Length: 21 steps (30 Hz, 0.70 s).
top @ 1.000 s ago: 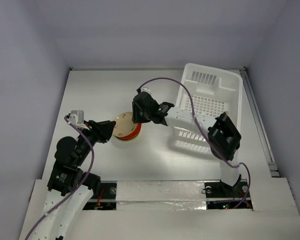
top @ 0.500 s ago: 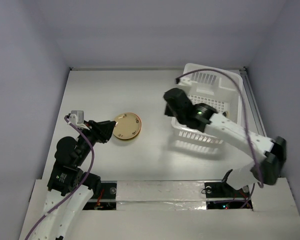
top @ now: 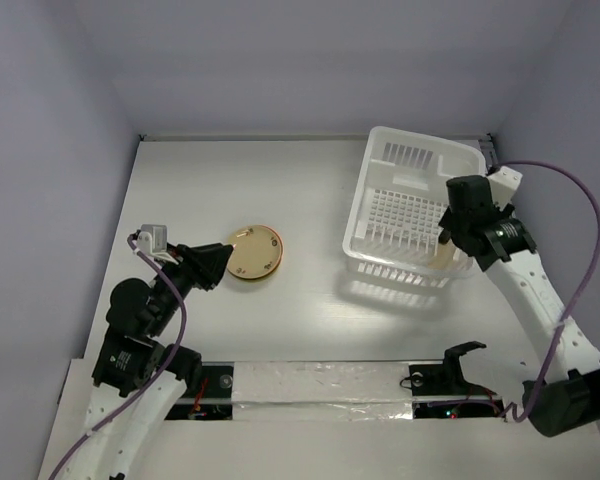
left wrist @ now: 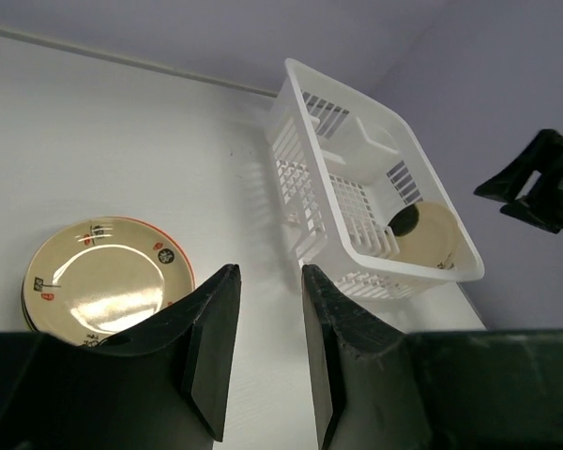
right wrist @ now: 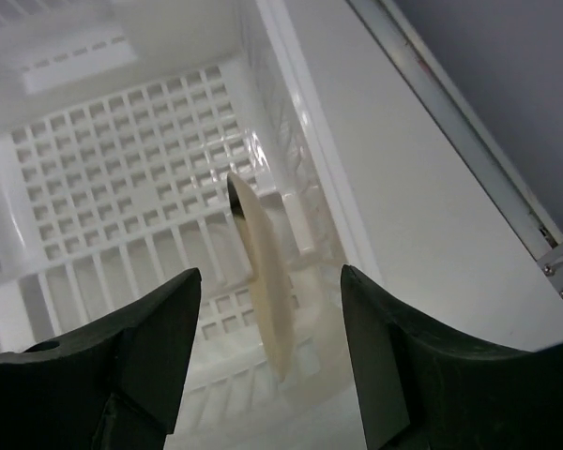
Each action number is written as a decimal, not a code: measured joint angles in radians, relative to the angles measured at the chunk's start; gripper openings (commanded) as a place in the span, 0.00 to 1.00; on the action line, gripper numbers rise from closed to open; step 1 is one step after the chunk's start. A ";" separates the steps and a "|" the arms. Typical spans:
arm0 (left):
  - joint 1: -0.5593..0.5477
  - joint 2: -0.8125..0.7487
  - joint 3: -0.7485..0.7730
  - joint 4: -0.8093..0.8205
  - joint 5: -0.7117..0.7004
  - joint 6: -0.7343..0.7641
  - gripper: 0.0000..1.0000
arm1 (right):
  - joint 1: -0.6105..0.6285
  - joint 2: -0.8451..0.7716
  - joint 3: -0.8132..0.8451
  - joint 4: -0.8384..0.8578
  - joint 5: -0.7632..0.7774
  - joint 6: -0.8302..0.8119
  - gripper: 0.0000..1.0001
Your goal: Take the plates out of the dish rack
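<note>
The white dish rack [top: 417,151] stands at the back right. A cream plate [right wrist: 266,291] stands on edge in its near right corner, with a black plate [right wrist: 233,193] just behind it. My right gripper [right wrist: 270,272] is open, its fingers above the cream plate, not touching it; in the top view this gripper [top: 448,238] is over that corner. A stack of plates [top: 253,253] with a cream patterned one on top lies on the table left of the rack. My left gripper [top: 212,263] is open and empty just left of the stack [left wrist: 103,281].
The rack [left wrist: 432,273] shows in the left wrist view with the cream plate [left wrist: 432,236] inside. A metal rail [right wrist: 469,141] runs along the table's right edge close to the rack. Grey walls enclose the table on three sides.
My right arm has swung from the plate stack, where it left a cream plate, across to the rack's right near corner. The left arm has barely moved.
</note>
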 measured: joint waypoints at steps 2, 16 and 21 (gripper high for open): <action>-0.008 -0.009 0.000 0.000 -0.001 0.000 0.30 | -0.001 0.058 0.010 -0.015 -0.035 -0.029 0.65; -0.053 -0.052 0.000 -0.001 -0.011 0.000 0.30 | -0.053 0.318 0.075 -0.143 -0.099 -0.115 0.28; -0.064 -0.062 0.000 -0.004 -0.018 0.000 0.30 | -0.053 0.389 0.124 -0.187 -0.100 -0.135 0.11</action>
